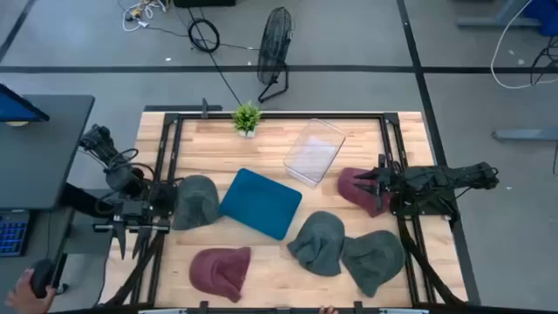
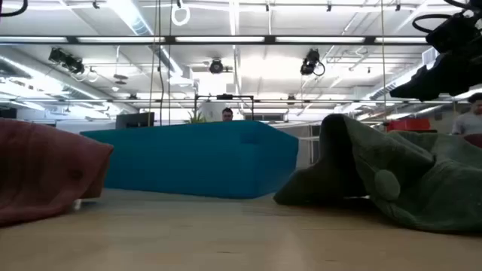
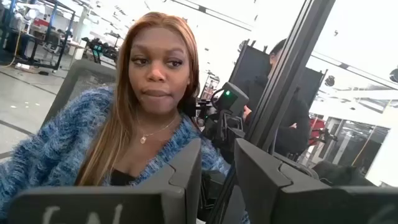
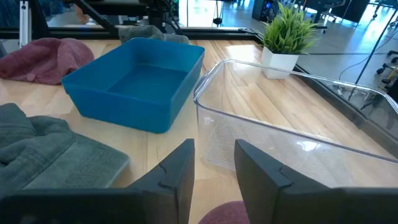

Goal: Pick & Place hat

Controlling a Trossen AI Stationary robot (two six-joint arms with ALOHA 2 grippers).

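Note:
Five hats lie flat on the wooden table. A maroon hat [image 1: 359,188] is at the right and a second maroon hat [image 1: 221,270] at the near left. A grey-green hat [image 1: 197,201] is at the left, and two more [image 1: 319,242] [image 1: 375,260] are at the near right. My right gripper [image 1: 373,182] is open and hovers above the right maroon hat [image 4: 225,215], pointing toward the table's left. The low view shows the right gripper [image 2: 444,68] well above the table. My left gripper [image 3: 217,152] is open and empty, off the table's left edge [image 1: 129,239], pointing at the room.
A blue bin [image 1: 261,202] sits mid-table, with a clear plastic bin [image 1: 314,150] behind it to the right. A small potted plant [image 1: 247,118] stands at the far edge. A black frame [image 1: 392,148] runs around the table. A person [image 3: 143,112] sits beyond the left arm.

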